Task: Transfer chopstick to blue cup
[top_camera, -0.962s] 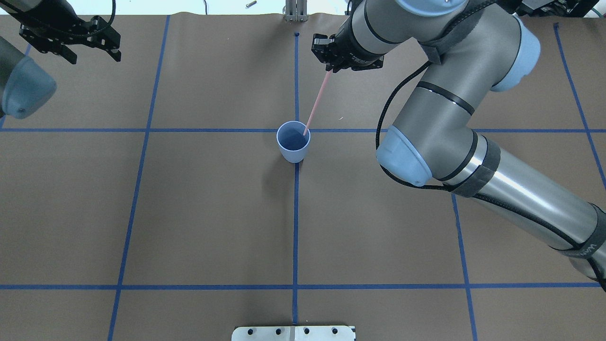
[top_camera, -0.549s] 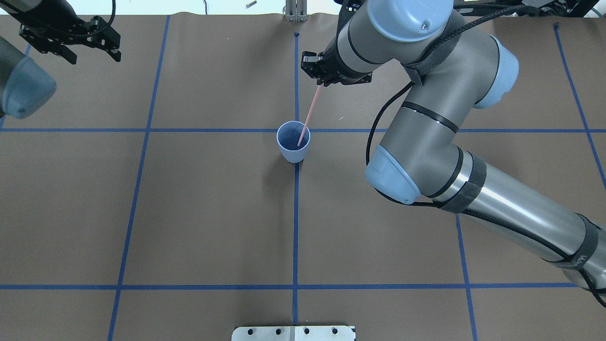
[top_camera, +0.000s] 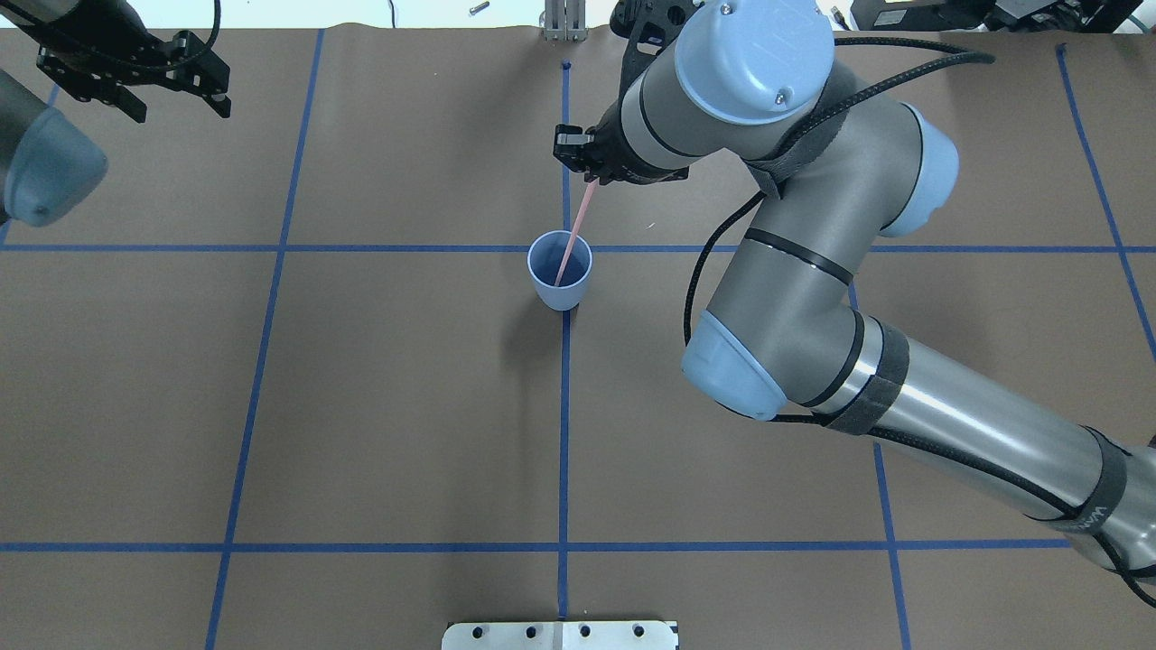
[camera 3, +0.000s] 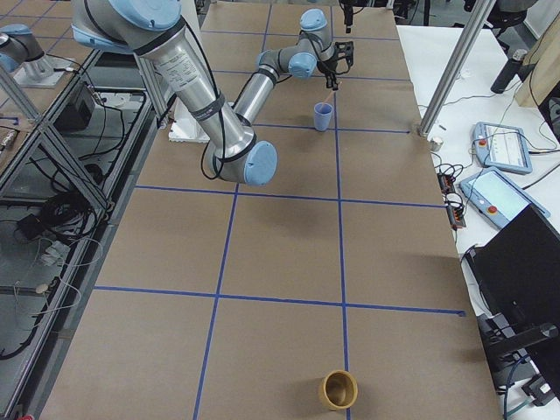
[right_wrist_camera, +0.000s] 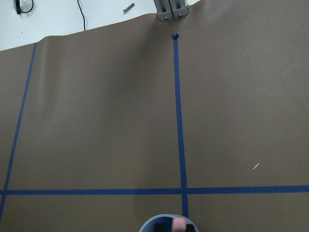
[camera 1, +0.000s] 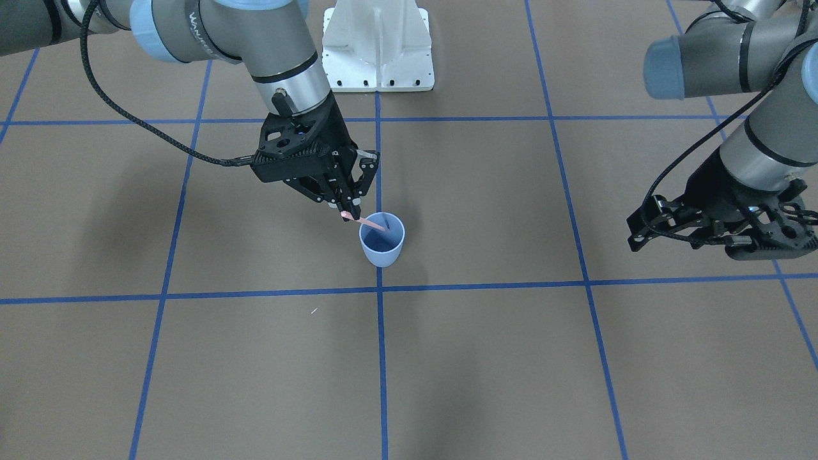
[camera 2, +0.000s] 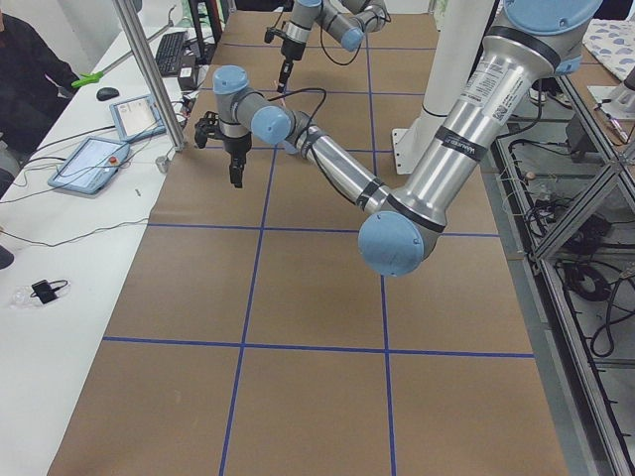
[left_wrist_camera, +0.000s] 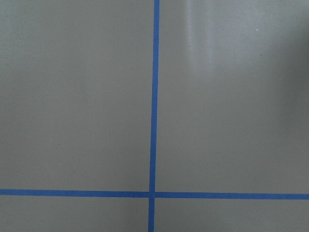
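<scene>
The pale blue cup (top_camera: pixel 560 301) stands upright at the table's centre, where two blue tape lines cross; it also shows in the front view (camera 1: pixel 382 254) and the right side view (camera 3: pixel 324 118). My right gripper (top_camera: pixel 588 173) hangs just beyond the cup, shut on the top end of the thin pink chopstick (top_camera: pixel 575 230). The stick slants down with its tip inside the cup's mouth (camera 1: pixel 370 223). The right wrist view catches only the cup's rim (right_wrist_camera: pixel 153 223) and the stick's end (right_wrist_camera: pixel 178 223). My left gripper (top_camera: pixel 179 108) hovers open and empty at the far left corner (camera 1: pixel 696 237).
A white mounting plate (camera 1: pixel 377 70) sits at the robot's side of the table. A tiny white speck (camera 1: pixel 314 311) lies beyond the cup. A tan cup (camera 3: pixel 338 390) stands near the table's right end. Tablets (camera 2: pixel 91 162) and a person's dark sleeve lie past the far edge.
My right gripper has moved left and nearer the cup with the chopstick. The stick's tip went from the cup's right rim to inside its mouth. The left arm stayed still.
</scene>
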